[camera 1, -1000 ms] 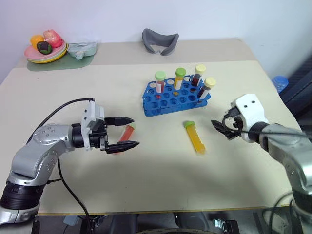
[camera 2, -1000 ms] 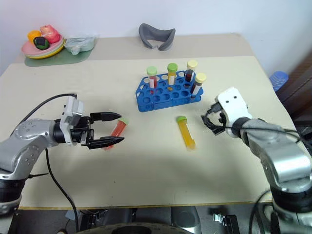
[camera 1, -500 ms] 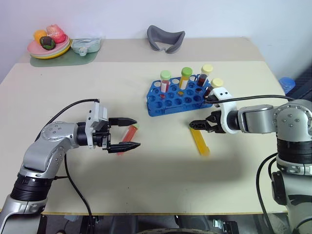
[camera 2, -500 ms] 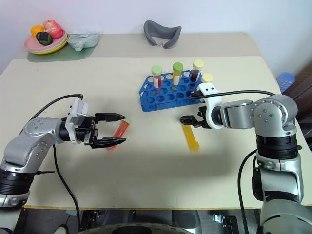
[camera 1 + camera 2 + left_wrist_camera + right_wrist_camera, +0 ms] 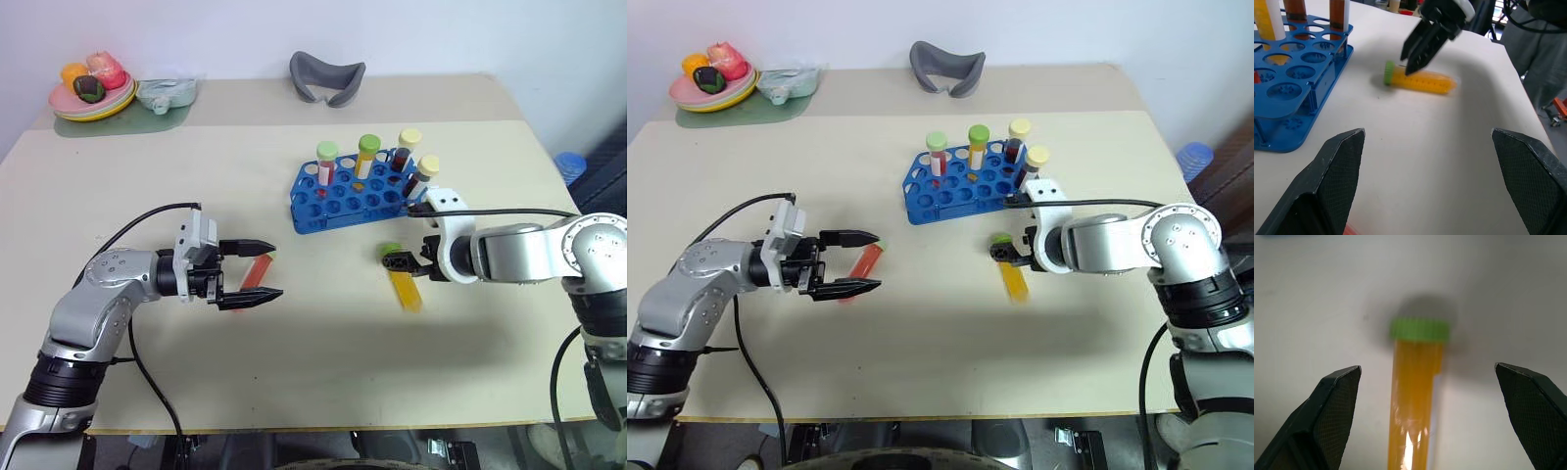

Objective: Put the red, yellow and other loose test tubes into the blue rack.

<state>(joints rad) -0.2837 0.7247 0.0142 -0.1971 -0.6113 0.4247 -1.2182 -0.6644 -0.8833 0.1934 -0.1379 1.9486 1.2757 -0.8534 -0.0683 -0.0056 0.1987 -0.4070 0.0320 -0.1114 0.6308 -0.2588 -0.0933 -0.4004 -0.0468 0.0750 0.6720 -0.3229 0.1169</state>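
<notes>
A red test tube [image 5: 258, 270] lies on the table between the fingers of my open left gripper [image 5: 275, 269], which points level toward the right. A yellow test tube [image 5: 406, 291] with a green cap [image 5: 1420, 329] lies just in front of the blue rack [image 5: 338, 201]. My right gripper [image 5: 400, 260] hangs open over its capped end, pointing down, with a finger on either side of it in the right wrist view. The rack holds several capped tubes upright along its far side. The left wrist view shows the yellow tube [image 5: 1422, 81] and the right gripper [image 5: 1415, 55] above it.
At the back left corner are a plate of toy food [image 5: 91, 93] on a green mat and a clear container [image 5: 165, 94]. A grey curved object [image 5: 326, 76] lies at the back centre. A black cable [image 5: 509, 210] runs along my right arm.
My right gripper has swung left and down from the table's right side to the yellow tube's cap, rolling its wrist. The left gripper and the red tube have stayed put.
</notes>
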